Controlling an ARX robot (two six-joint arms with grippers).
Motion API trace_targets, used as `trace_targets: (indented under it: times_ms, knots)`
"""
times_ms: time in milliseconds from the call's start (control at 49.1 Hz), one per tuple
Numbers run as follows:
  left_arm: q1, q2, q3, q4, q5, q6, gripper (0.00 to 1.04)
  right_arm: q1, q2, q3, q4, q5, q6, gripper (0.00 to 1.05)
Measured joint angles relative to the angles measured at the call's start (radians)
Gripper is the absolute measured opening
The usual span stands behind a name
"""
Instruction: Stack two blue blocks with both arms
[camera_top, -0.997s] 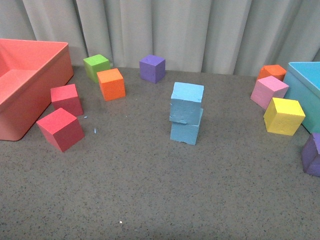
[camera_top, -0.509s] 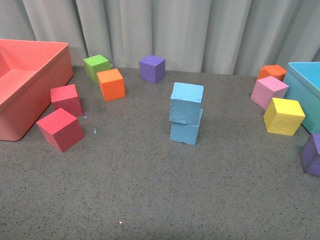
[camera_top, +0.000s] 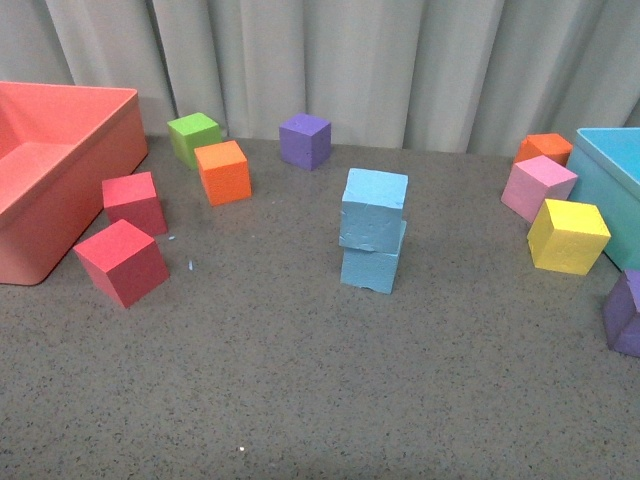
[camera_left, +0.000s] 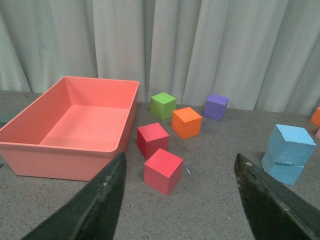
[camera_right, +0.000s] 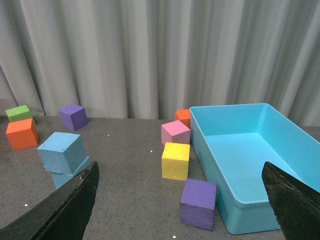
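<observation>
Nothing has shifted over the last second: I see the upper blue block (camera_top: 374, 208) resting slightly twisted on the lower blue block (camera_top: 371, 268), mid-table. Both arms' jaws hang released, well back. The stack looks finished.

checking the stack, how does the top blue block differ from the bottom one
The top blue block rests on the bottom blue block, which sits on the table. The top one is turned slightly and overhangs toward the left, so their edges do not line up. The bottom one is partly shaded beneath it. Both are light blue cubes of matching size.
</observation>
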Motion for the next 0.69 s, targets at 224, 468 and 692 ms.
trace_targets:
  times_ms: [224, 468, 692]
  knots:
    - [0.000, 0.000, 0.000, 0.000, 0.000, 0.002, 0.98, 0.000, 0.000, 0.000, 0.000, 0.000, 0.000, 0.95]
    - [0.000, 0.000, 0.000, 0.000, 0.000, 0.002, 0.98, 0.000, 0.000, 0.000, 0.000, 0.000, 0.000, 0.95]
    - [0.000, 0.000, 0.000, 0.000, 0.000, 0.002, 0.98, 0.000, 0.000, 0.000, 0.000, 0.000, 0.000, 0.95]
